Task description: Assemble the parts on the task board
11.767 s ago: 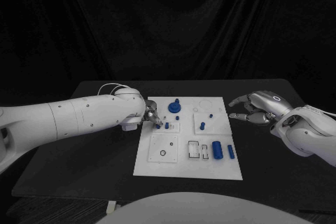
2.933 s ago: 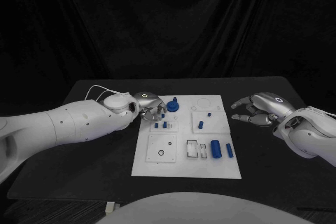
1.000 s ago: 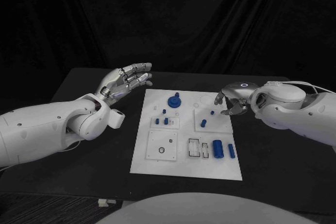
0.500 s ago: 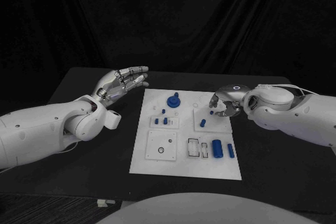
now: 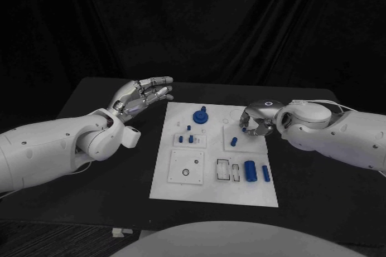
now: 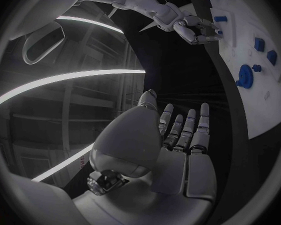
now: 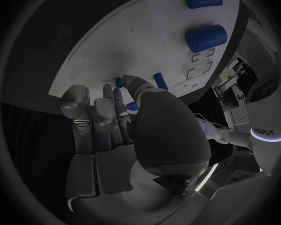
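Observation:
The white task board (image 5: 211,185) lies mid-table. At its far end stands a blue round knob (image 5: 198,118), with small blue pegs (image 5: 189,139) in a block before it. A thick blue cylinder (image 5: 250,171) and a slim one (image 5: 265,173) lie near its front right. My right hand (image 5: 256,123) hovers over the board's far right block, fingers curled down at a small blue peg (image 7: 133,106); whether they grip it is unclear. Another peg (image 5: 233,140) stands just in front. My left hand (image 5: 145,93) is raised off the board's far left corner, fingers straight, holding nothing.
The black table (image 5: 96,173) spreads wide on both sides of the board. The left wrist view shows the board's edge (image 6: 265,105) and the right hand (image 6: 193,27) beyond it. A black curtain backs the table.
Over the last second my right hand slid left and lowered onto the board's far right block, fingers curling in. My left hand earlier rose and turned a long way, and stays raised.

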Robot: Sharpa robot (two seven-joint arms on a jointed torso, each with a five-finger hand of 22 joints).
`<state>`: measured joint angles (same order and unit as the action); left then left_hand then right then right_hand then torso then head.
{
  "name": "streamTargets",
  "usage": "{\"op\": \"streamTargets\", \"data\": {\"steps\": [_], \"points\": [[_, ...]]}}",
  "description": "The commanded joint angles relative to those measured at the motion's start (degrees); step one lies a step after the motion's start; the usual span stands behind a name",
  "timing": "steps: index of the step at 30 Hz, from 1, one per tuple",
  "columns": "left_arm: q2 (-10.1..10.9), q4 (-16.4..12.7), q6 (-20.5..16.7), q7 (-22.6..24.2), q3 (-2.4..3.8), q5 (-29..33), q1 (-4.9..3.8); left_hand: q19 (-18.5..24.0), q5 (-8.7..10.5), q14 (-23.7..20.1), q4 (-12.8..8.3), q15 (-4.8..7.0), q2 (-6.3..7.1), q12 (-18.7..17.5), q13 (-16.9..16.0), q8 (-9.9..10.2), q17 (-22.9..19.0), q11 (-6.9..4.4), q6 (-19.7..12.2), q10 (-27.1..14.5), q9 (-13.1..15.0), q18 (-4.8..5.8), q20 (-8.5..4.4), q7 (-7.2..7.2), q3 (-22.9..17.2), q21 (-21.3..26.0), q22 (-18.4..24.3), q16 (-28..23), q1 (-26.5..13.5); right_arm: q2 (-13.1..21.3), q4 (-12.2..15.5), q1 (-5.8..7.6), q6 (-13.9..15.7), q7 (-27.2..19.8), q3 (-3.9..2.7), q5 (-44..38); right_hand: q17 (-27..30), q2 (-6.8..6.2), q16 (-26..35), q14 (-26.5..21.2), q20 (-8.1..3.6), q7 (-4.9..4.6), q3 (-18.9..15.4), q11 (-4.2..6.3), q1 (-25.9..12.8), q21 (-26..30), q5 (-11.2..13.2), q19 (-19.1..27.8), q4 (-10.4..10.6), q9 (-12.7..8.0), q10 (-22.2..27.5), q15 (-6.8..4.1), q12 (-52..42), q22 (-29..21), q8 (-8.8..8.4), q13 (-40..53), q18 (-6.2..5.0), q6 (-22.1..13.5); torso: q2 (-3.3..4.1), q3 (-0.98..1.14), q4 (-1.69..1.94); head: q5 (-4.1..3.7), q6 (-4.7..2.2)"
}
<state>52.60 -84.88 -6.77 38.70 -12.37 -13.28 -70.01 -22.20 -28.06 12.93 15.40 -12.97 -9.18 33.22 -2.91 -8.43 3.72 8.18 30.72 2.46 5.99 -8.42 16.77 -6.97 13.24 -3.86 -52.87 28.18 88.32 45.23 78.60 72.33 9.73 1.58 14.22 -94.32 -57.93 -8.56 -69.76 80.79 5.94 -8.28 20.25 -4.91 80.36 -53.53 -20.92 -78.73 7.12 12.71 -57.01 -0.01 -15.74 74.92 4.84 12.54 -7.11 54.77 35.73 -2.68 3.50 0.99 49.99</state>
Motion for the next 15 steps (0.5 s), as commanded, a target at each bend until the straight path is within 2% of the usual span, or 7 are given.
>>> {"op": "streamTargets", "data": {"steps": [1,5,10,15], "points": [[-0.3,0.1,1.0,5.8,0.05,0.5,0.10,-0.4,-0.30,0.5,0.0,-0.06,-0.13,0.3,0.0,-0.1,0.0,0.20,0.5,0.3,0.0,0.84,-0.07,-0.07,-0.4,-0.4,0.1,0.4,0.7,-0.3,-0.5,-0.30,0.9,-0.6,-0.04,0.4,0.0,0.14,-0.2,0.2,-0.01,0.13,0.6,0.01,-0.5,-0.2,0.8,-0.3,-0.1,-0.1,-1.2,0.08,0.5,6.8,0.40,-0.5,0.87,1.1,-0.01,-0.03,0.21,-0.05,0.01],[-0.4,0.2,1.1,5.7,0.05,0.5,0.20,-0.7,-0.55,0.9,-0.1,-0.19,-0.18,0.5,-0.1,-0.1,0.1,0.36,0.6,0.4,0.0,0.92,-0.08,-0.04,-0.6,-0.4,0.2,0.8,1.0,-0.8,-1.1,-0.54,1.2,-0.9,-0.05,0.5,0.1,0.29,-0.2,0.2,-0.03,0.30,0.8,0.15,-0.4,-0.3,1.1,-0.3,-0.2,0.1,-2.1,0.04,0.7,6.8,0.77,-0.9,0.86,2.1,-0.01,-0.02,0.18,-0.06,0.01],[-0.5,0.3,1.1,5.4,0.05,0.5,0.33,-1.0,-0.79,1.4,-0.3,-0.35,-0.24,0.7,-0.1,-0.1,0.1,0.51,1.0,0.5,0.0,1.01,-0.10,-0.13,-0.8,-0.5,0.4,1.3,1.4,-1.3,-1.5,-0.71,1.2,-1.1,-0.05,0.9,-0.2,0.66,-0.4,0.5,-0.10,0.45,0.6,0.39,-0.5,-0.9,5.4,-0.5,-0.2,0.4,-4.9,-0.04,1.5,6.9,1.28,-2.0,0.94,3.9,-0.09,0.05,0.01,0.14,0.01],[-0.6,0.4,1.2,5.2,0.05,0.5,0.43,-1.5,-1.29,1.9,-0.4,-0.55,-0.43,0.9,-0.1,-0.3,0.1,0.61,1.7,0.7,0.1,1.11,-0.11,-0.36,-1.0,-0.6,0.5,1.7,1.7,-1.8,-1.8,-0.84,0.6,-0.9,-0.05,1.0,-0.1,1.17,-0.4,0.5,-0.19,0.61,0.9,0.62,0.3,-0.9,5.7,-0.5,-0.7,0.5,-5.9,-0.20,1.6,6.9,1.56,-2.3,0.91,4.8,-0.12,0.04,0.03,0.07,0.01]]}}
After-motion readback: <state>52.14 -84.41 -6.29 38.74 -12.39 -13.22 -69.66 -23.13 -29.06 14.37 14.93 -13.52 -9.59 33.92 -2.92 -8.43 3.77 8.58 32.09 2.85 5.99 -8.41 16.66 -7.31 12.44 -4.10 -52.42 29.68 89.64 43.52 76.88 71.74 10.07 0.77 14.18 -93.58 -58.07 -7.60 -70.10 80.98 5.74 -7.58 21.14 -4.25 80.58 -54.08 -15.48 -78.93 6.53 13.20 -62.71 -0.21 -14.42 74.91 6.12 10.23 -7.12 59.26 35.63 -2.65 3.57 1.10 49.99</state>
